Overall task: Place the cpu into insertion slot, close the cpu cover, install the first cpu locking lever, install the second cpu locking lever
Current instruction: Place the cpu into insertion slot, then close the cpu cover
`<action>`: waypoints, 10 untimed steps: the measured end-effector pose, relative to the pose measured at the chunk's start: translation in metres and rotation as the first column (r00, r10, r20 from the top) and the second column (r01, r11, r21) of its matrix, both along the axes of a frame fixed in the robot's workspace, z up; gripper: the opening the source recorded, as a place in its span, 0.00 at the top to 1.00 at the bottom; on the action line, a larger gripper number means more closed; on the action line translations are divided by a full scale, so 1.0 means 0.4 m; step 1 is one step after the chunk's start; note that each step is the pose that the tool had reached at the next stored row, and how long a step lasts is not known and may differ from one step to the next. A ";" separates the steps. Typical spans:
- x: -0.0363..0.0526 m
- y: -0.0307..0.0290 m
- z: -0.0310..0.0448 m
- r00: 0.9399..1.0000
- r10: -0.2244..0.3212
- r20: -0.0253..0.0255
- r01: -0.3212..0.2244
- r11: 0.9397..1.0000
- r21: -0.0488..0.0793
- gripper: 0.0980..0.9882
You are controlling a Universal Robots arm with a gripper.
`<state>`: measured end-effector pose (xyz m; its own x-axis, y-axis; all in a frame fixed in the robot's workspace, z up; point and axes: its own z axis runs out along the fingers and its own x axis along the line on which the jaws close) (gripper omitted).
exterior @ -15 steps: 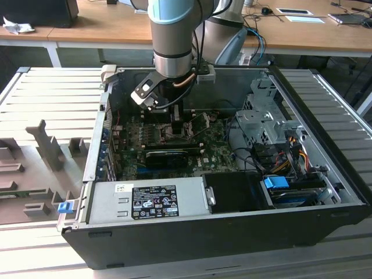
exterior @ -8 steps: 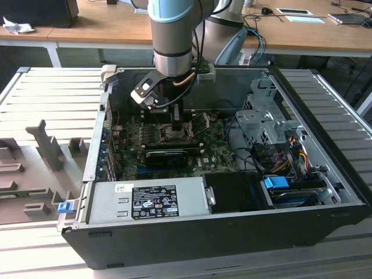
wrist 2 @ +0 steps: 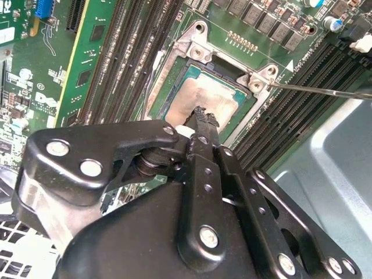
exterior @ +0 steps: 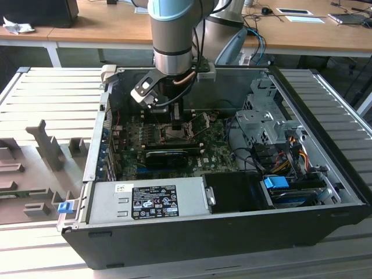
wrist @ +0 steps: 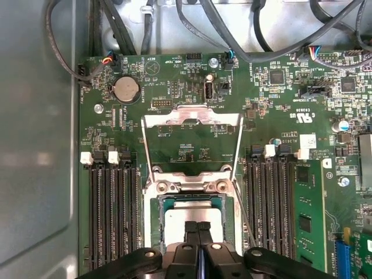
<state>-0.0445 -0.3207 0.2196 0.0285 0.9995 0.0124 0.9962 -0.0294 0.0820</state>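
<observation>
The pale silver-beige cpu point(wrist 2: 200, 96) point(wrist: 192, 216) lies flat inside the insertion slot point(wrist 2: 168, 70) point(wrist: 157, 221), whose silver rim is ringed by green board. The cpu cover point(wrist: 192, 118), a thin silver frame, stands swung open away from the slot, with green board showing through its cut-out. My gripper point(wrist 2: 203, 116) point(wrist: 197, 228) point(exterior: 175, 120) is shut, its two black fingertips pressed together right over the cpu's near edge and holding nothing. A thin metal locking lever point(wrist 2: 325, 90) point(wrist: 246, 218) sticks out unlatched beside the slot.
Long black memory slots point(wrist: 113, 215) point(wrist: 273, 209) flank the socket on both sides. A memory module stands just in front of the socket in the exterior view. The case holds a power supply point(exterior: 148, 200), drive cage point(exterior: 264, 122) and loose cables point(wrist: 244, 35).
</observation>
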 end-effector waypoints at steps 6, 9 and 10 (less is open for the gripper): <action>0.001 0.000 0.013 1.000 0.000 -0.001 0.000 1.000 -0.001 0.99; 0.020 0.000 0.014 1.000 0.000 -0.018 0.000 1.000 -0.001 0.99; 0.021 0.000 0.015 1.000 0.000 -0.020 0.000 1.000 -0.002 0.99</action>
<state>-0.0361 -0.3207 0.2254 0.0287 0.9995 0.0102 0.9976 -0.0293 0.0624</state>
